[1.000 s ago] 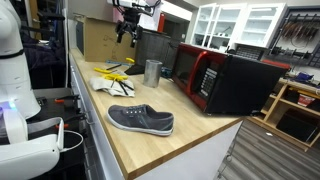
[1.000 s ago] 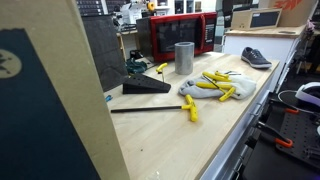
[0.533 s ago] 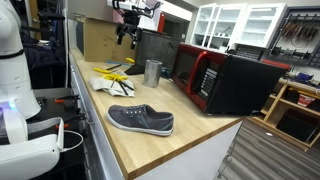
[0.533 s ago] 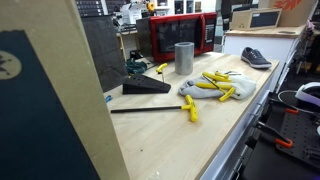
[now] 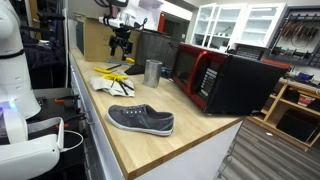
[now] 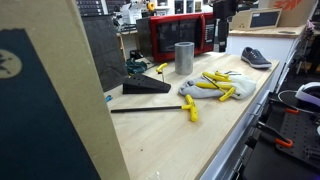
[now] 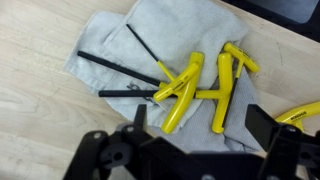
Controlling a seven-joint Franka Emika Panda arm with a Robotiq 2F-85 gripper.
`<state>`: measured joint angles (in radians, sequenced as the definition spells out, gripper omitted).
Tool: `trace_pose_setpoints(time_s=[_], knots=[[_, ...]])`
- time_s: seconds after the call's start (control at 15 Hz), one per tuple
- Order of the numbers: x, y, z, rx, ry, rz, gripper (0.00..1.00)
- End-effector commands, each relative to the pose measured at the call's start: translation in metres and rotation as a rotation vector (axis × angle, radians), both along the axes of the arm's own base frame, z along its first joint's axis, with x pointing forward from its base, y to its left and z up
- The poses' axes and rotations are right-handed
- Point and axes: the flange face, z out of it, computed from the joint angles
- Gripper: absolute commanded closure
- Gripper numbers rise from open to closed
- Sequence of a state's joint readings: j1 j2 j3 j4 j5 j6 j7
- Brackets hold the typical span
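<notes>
Several yellow T-handle hex wrenches (image 7: pixel 186 90) lie in a pile on a crumpled grey cloth (image 7: pixel 115 45) on the wooden counter. My gripper (image 7: pixel 199 114) hangs open directly above them, with one finger on each side of the pile and nothing between them. It touches neither the tools nor the cloth. In both exterior views the gripper (image 5: pixel 121 44) (image 6: pixel 222 34) hovers above the cloth and tools (image 5: pixel 112 72) (image 6: pixel 214 87). One more yellow-handled wrench (image 6: pixel 186 108) lies off the cloth on the bare wood.
A metal cup (image 5: pixel 152 71) stands beside the cloth, next to a red and black microwave (image 5: pixel 215 76). A grey shoe (image 5: pixel 140 120) lies nearer the counter's end. A black wedge (image 6: pixel 145 87) sits by the cup, and a cardboard box (image 5: pixel 98 38) stands behind the gripper.
The gripper has come down toward the cloth and wrenches, and now shows lower in the exterior view where only its tip showed at the top. Its jaws stay open. Nothing on the counter moved.
</notes>
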<state>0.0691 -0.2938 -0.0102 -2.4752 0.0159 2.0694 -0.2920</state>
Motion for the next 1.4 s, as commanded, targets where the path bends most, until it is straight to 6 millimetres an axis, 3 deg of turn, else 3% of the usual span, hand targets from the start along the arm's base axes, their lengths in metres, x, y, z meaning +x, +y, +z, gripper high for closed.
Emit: trace_pose_setpoints(time_s=[0.0, 0.53, 1.33], knots=[[-0.013, 0.008, -0.02, 0.021, -0.003, -0.04, 0.0], [-0.036, -0.002, -0.065, 0.004, 0.049, -0.093, 0.0], [-0.019, -0.025, -0.091, -0.041, 0.014, -0.18, 0.0]])
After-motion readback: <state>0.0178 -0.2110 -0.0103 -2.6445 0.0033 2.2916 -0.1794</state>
